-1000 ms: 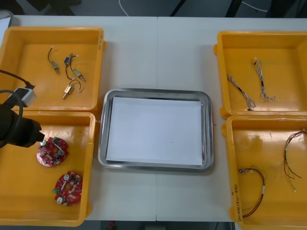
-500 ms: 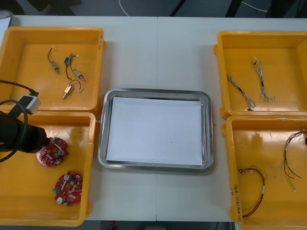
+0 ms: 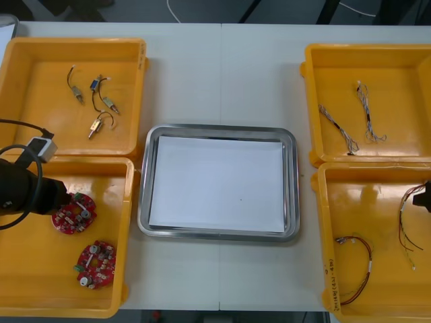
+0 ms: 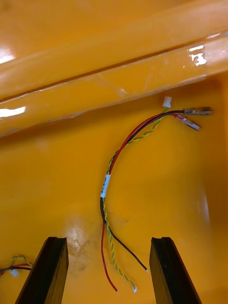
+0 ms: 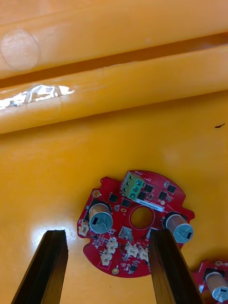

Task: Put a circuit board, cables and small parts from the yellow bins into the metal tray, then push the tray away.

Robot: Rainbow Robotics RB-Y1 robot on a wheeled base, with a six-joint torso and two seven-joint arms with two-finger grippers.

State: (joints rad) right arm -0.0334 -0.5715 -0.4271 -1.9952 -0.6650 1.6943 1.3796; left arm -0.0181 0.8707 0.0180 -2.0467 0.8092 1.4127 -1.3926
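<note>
**Both grippers poised over the near bins, tray not yet loaded**

In the near-left yellow bin (image 3: 34,269), the left gripper (image 5: 108,236) hangs low with its fingers spread wide, one beside a round red circuit board (image 5: 118,223) and the other over it, gripping nothing. The board is too wide for a pinch across its edges. A second circuit board (image 3: 94,264) lies just beside it and could be nudged.

In the near-right yellow bin (image 3: 377,202), the right gripper (image 4: 108,242) is likewise wide open and empty. The loose tail of a red, black and yellow-green cable (image 4: 114,166) lies between its fingers, while a looped cable (image 3: 357,266) rests apart, nearer the bin's front.

Between the bins sits the metal tray (image 3: 219,235), white inside and bare. Each bin's raised inner wall stands in the way, so I judge a lift must come before any crossing.

Farther off, small metal parts (image 3: 97,101) lie in the far-left bin (image 3: 40,67), and twisted blue and white cables (image 3: 368,111) in the far-right bin (image 3: 404,81) — all untouched.
</note>
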